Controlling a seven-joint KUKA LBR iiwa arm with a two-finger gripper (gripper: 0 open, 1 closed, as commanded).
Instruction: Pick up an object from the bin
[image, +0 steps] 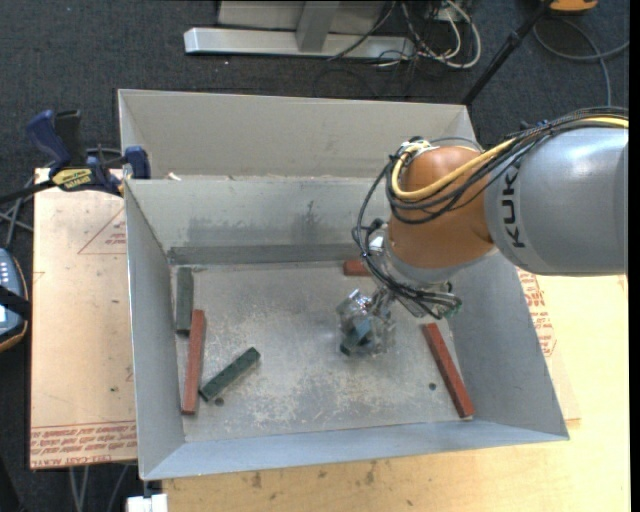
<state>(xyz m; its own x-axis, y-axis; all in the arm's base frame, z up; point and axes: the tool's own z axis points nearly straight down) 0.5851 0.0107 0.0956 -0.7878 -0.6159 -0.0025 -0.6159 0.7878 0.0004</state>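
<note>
We locate the gripper (362, 328) low over the floor of the bin (300, 130), right of centre, hanging from the wrist under the orange cover (440, 215). It points straight down, which we judge suits a pick from above. We cannot tell whether it is open or shut: the wrist and cables mask it. A dark shape sits at its tip, and we cannot tell whether that is a part of the gripper or a thing held.

Contents, counted:
- one grey bar (183, 298), flat along the foot of the left wall;
- one left red-brown bar (192, 362), just beside the grey bar's near end and running toward the front;
- one dark green bar (230, 373), lying aslant near the left red-brown bar's front end;
- one right red-brown bar (447, 370), flat along the foot of the right wall;
- one short red-brown piece (352, 267) by the back wall, partly hidden by the wrist.

All five lie flat and loose. Nearest to the gripper are the short red-brown piece and the right red-brown bar. We judge that no pick is confirmed.
</note>
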